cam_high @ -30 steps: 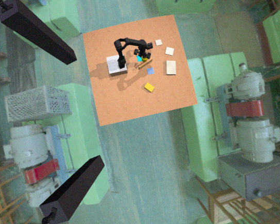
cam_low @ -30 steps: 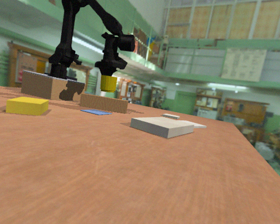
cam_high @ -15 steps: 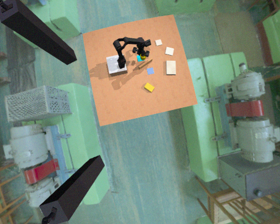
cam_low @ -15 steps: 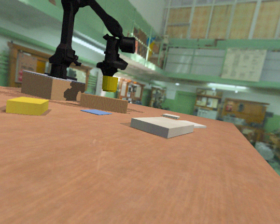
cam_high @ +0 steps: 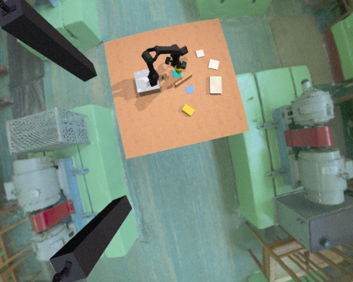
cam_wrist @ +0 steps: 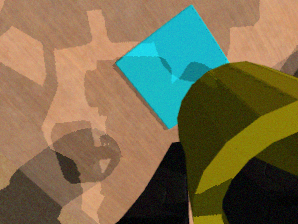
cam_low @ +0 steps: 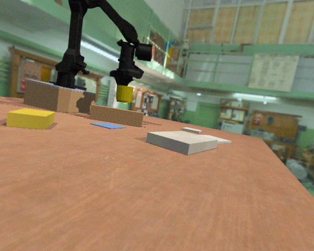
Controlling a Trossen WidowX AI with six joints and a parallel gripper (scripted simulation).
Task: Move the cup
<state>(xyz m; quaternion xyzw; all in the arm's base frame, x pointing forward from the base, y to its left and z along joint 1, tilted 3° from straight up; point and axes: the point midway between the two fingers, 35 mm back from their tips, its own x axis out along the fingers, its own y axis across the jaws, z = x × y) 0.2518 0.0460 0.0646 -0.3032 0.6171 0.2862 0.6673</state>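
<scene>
The yellow cup hangs upright in the air above the table. My gripper is shut on its rim. In the wrist view the cup covers the lower right. The cyan pad lies on the table below, and the cup overlaps its corner in the wrist view. The blue pad lies bare on the other side of the wooden bar. No marbles can be made out; the cup's inside is mostly hidden.
A low wooden bar stands between the two pads. A yellow block, a large cream block and two small white pieces are on the table. The arm's base sits on a box.
</scene>
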